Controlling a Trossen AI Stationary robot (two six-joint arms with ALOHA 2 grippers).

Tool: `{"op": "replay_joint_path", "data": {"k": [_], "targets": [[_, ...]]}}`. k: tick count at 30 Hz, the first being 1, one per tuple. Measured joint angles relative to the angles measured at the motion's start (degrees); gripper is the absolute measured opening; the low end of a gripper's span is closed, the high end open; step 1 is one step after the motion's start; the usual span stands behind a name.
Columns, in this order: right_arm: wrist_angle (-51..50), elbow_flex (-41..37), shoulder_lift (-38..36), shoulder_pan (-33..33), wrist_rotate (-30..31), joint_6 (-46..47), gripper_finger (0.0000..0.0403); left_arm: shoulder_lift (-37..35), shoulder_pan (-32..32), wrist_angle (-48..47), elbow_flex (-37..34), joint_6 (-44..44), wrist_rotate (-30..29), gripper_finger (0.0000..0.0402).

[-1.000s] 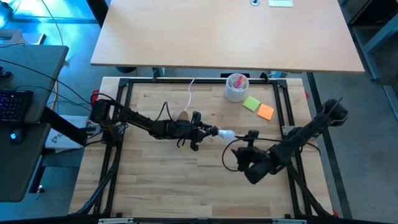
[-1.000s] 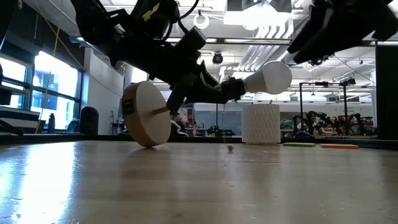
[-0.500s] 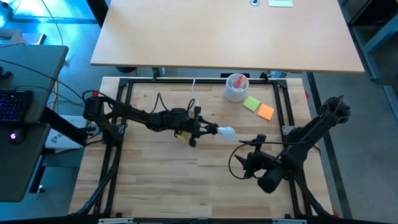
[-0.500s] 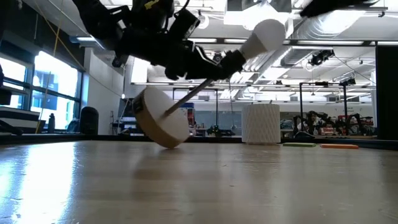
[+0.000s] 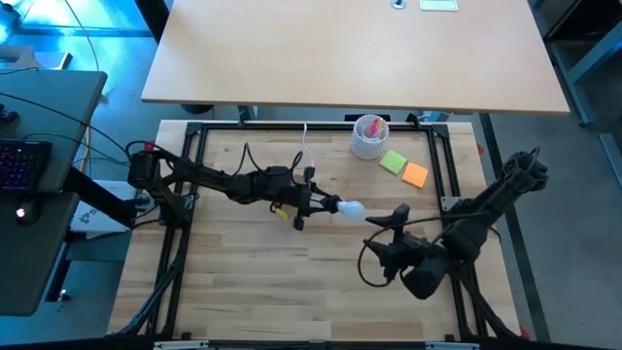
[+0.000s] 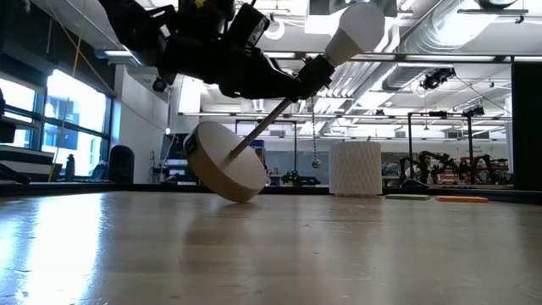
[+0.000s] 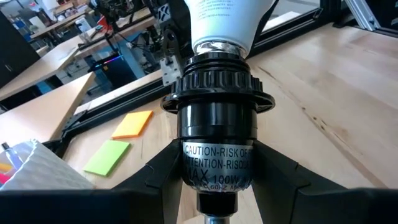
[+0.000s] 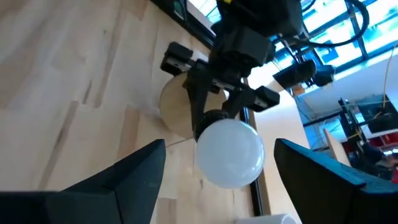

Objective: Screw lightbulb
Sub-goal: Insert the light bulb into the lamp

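From above: small white rounded lightbulb (image 5: 352, 208) held in the air over the middle of the light wooden desk (image 5: 243, 282), between the two arms. Long axis lying along the line from the left hand (image 5: 309, 201) to the right hand (image 5: 392, 222), glass end toward the right one. Right hand near the glass but apart from it, a little nearer the front edge of the desk, arm bent low.

From desk height: lightbulb (image 6: 356, 27) high up, pointing obliquely upward, its base sitting in a black ribbed socket (image 6: 309, 72). Thin rod going down from the socket to a round wooden disc stand (image 6: 224, 165), tilted with only its lower edge on the desk. White perforated cup (image 6: 354, 168) far behind.

Left wrist view: both dark fingers (image 7: 158, 180) pressed on the sides of the socket (image 7: 217, 134), so left hand clenched on the socket, not on the glass. Metal thread partly visible above the socket rim, so probably not yet screwed fully in. Orange sticky note (image 7: 132, 124) and green sticky note (image 7: 107, 157) on the desk behind.

Right wrist view: lightbulb (image 8: 229, 152) directly ahead, centred between the fingers (image 8: 134, 174), which stand wide and hold nothing. Right hand released. Judged next: straight advance along the axis, closing on the glass, then turning
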Motion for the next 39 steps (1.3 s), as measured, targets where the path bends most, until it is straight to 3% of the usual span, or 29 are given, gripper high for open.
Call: {"op": "replay_joint_path", "data": {"k": [9, 12, 29, 39], "targets": [[0.0, 0.0, 0.0, -6.0, -2.3, -2.4, 0.0298, 0.0, -1.1, -0.5, 0.0, 2.1, 0.0, 0.0141], [0.6, 0.0, 0.0, -7.2, -5.9, -4.5, 0.0298, 0.0, -1.5, -0.9, 0.0, 3.1, -0.1, 0.0141], [1.1, 0.0, 0.0, -7.9, -10.0, -16.6, 0.0298, 0.0, -2.1, -1.3, 0.0, 3.5, -0.2, 0.0141], [2.5, 0.0, 0.0, -8.6, -12.1, -12.2, 0.0297, -0.1, -2.2, -1.9, 0.1, 2.6, -0.3, 0.0141]]}}
